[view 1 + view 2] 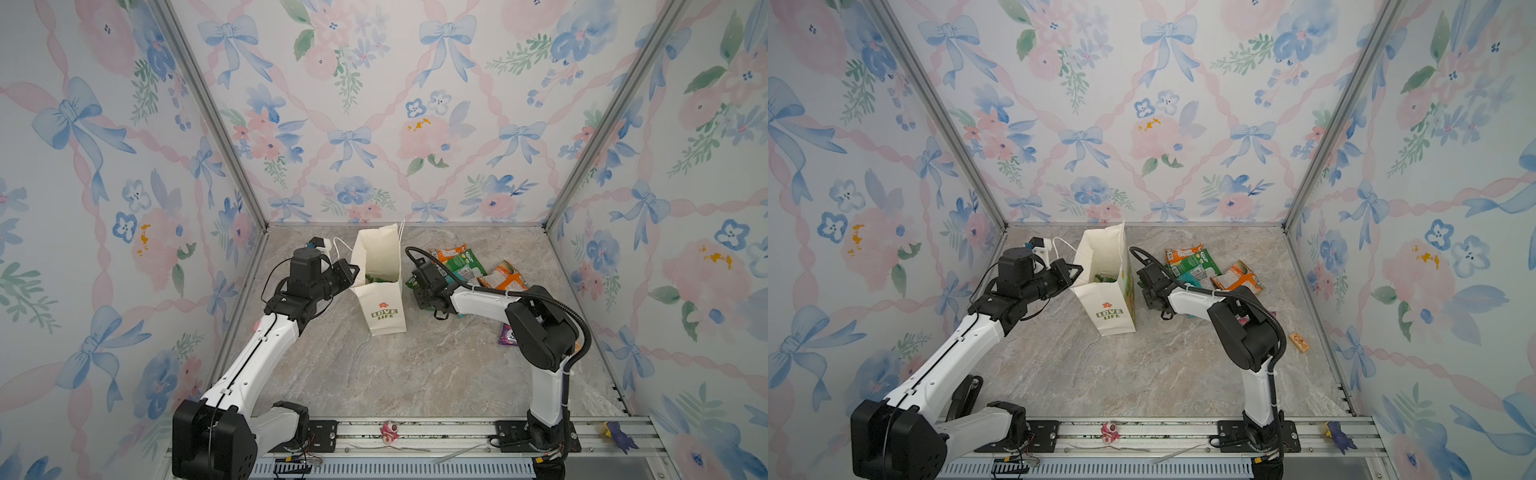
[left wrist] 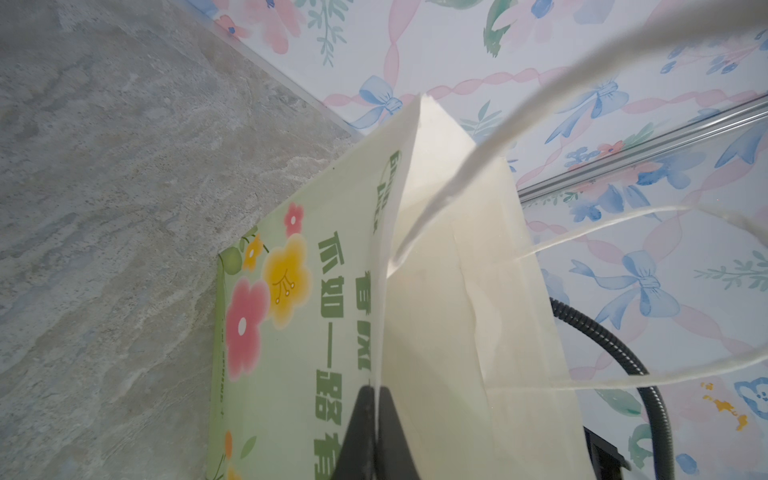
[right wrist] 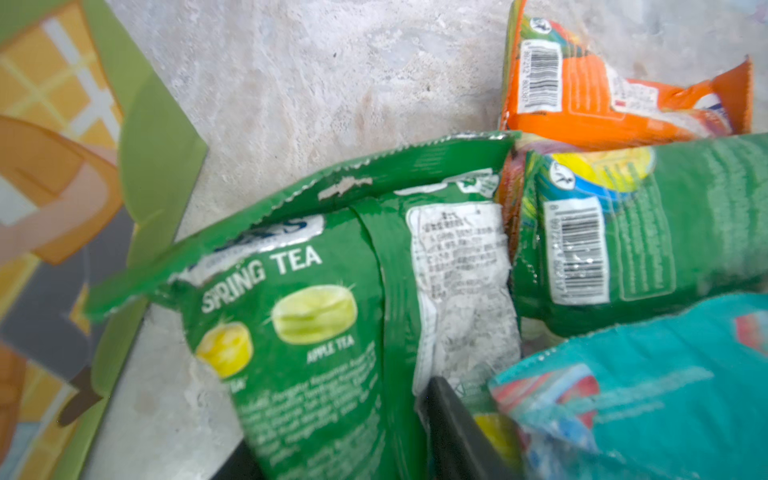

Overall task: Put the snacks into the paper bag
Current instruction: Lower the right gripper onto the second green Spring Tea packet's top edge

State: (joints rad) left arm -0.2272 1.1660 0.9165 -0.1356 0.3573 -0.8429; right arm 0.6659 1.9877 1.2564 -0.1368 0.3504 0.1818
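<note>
At the paper bag [image 1: 384,307] rim, the left gripper [image 2: 377,390] pinches the edge. The right gripper [image 3: 340,424] straddles a green Spring Tea packet [image 3: 316,299]; whether it grips is unclear.

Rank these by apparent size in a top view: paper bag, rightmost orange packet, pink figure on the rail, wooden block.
1. the paper bag, clearly largest
2. the orange packet
3. the pink figure and the wooden block look about alike; the figure sits nearer the camera, so they are not ranked.
</note>
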